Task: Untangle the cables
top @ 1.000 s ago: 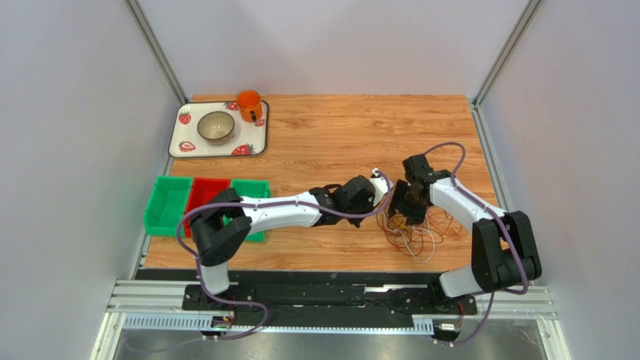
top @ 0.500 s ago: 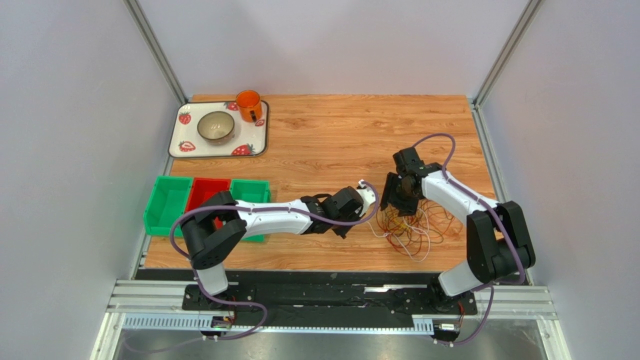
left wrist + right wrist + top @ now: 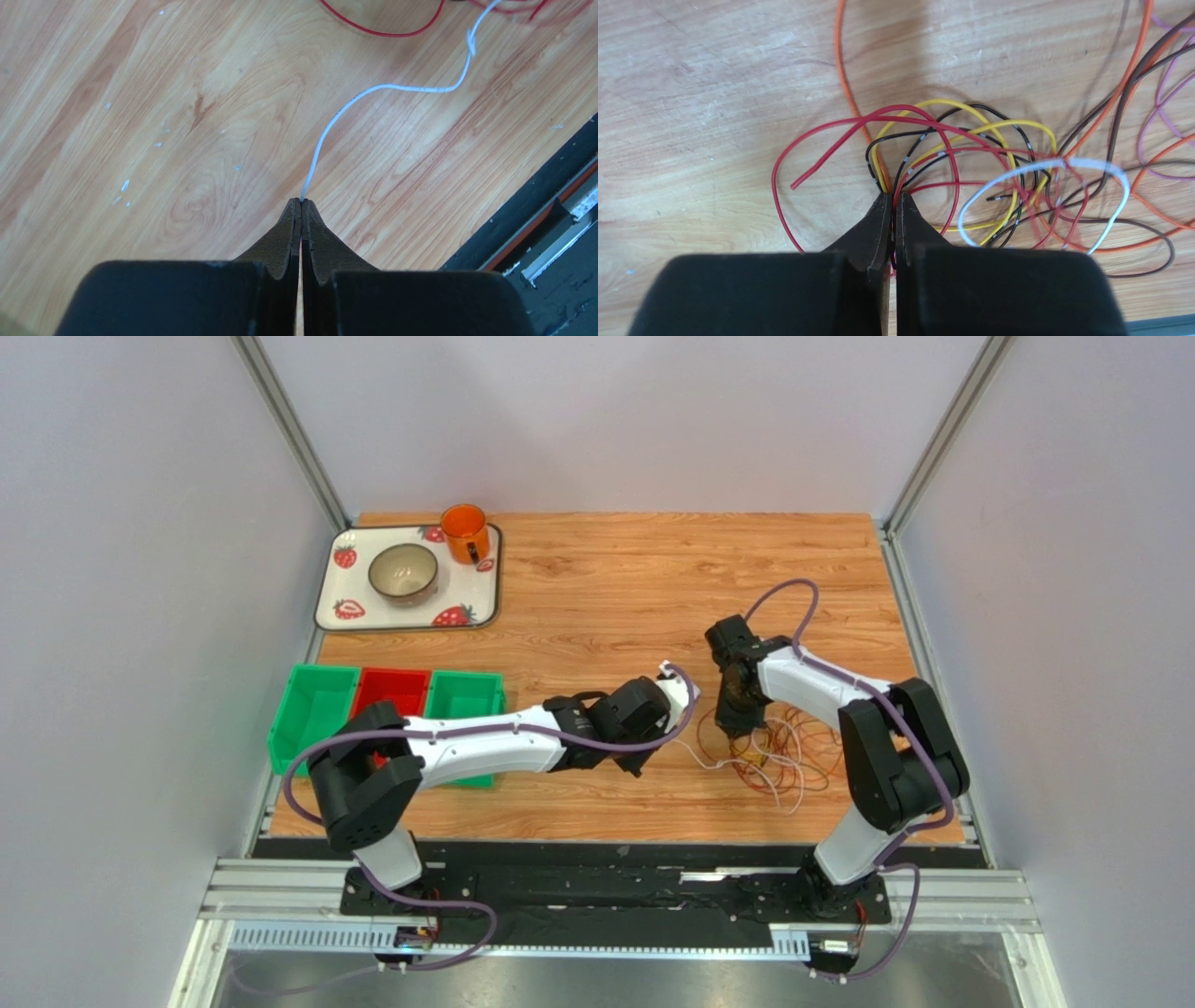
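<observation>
The cables lie in a tangled heap on the wooden table, right of centre. In the right wrist view, red, yellow, black, orange, brown and white wires loop over each other. My right gripper is shut on a small bundle of yellow, black and red strands at the heap's left edge. My left gripper is shut on the end of the white cable, which snakes away towards the heap, slack just above the table.
A strawberry-print tray at the back left carries a metal bowl and an orange mug. Green, red and green bins sit at the left edge. A black rail borders the table's near edge.
My right gripper has moved down slightly and shut on strands of the heap. My left arm has drawn back to the left, still holding the white cable.
</observation>
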`<state>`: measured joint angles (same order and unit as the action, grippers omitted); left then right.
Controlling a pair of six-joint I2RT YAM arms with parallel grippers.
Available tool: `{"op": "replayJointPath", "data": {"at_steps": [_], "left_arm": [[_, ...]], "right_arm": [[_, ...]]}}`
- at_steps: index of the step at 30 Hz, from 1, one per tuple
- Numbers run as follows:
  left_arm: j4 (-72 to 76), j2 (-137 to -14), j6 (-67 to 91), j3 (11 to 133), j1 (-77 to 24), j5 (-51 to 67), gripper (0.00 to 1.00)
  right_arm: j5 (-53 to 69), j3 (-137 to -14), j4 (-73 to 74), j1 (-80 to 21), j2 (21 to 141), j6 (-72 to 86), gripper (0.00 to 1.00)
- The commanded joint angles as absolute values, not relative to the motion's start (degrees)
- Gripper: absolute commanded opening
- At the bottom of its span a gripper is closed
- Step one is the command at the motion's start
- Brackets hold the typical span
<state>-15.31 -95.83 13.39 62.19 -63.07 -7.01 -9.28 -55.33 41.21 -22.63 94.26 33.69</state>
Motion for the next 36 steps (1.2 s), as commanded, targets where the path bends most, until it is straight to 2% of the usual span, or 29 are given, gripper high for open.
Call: {"op": "replayJointPath", "data": {"at_steps": [1,5,9,15,18,20,22,26,30,33,36], "left_arm": [[-27.5,-91.1,15.1,70.6,-63.5,-11.8,0.00],[-41.1,-89.2,12.8,84.4,-63.5,-22.5,0.00],[-51.5,-87.1,8.7,99.2,-61.7,-27.8,0.00],[-62.5,-90.1,2.8,134.2,-58.6,-36.9,0.00],[-63.8,-91.4,-3.1,145.9,-58.1,-40.8,0.00],[-61.4,-89.4,-6.1,145.8,-58.0,-44.5,0.00],[-57.6,-86.1,-9.2,141.6,-57.7,-50.7,0.00],[-55.6,-79.7,-8.1,133.7,-55.3,-55.1,0.00],[-52.3,-72.7,-6.3,119.1,-53.4,-61.2,0.00],[-54.3,-67.8,-1.7,113.1,-47.0,-62.6,0.00],[-59.1,-64.7,4.4,109.8,-35.8,-60.0,0.00]], "right_arm": [[-17.8,-57.4,39.7,-24.0,97.6,34.0,0.00],[-20.7,-58.9,40.7,-23.7,98.4,32.9,0.00],[-21.3,-62.7,41.2,-23.7,99.7,31.8,0.00],[-21.2,-65.8,41.0,-23.7,102.0,30.5,0.00],[-20.6,-67.1,40.7,-23.6,103.0,30.1,0.00],[-20.0,-67.7,40.5,-23.6,103.5,29.6,0.00],[-20.0,-67.8,40.0,-23.6,103.4,29.1,0.00],[-20.1,-67.9,39.7,-23.1,103.6,28.7,0.00],[-18.0,-67.1,38.4,-23.0,102.9,28.3,0.00],[-16.7,-66.3,37.4,-23.0,101.8,28.1,0.00],[-14.6,-65.4,36.0,-23.1,100.4,27.8,0.00]]}}
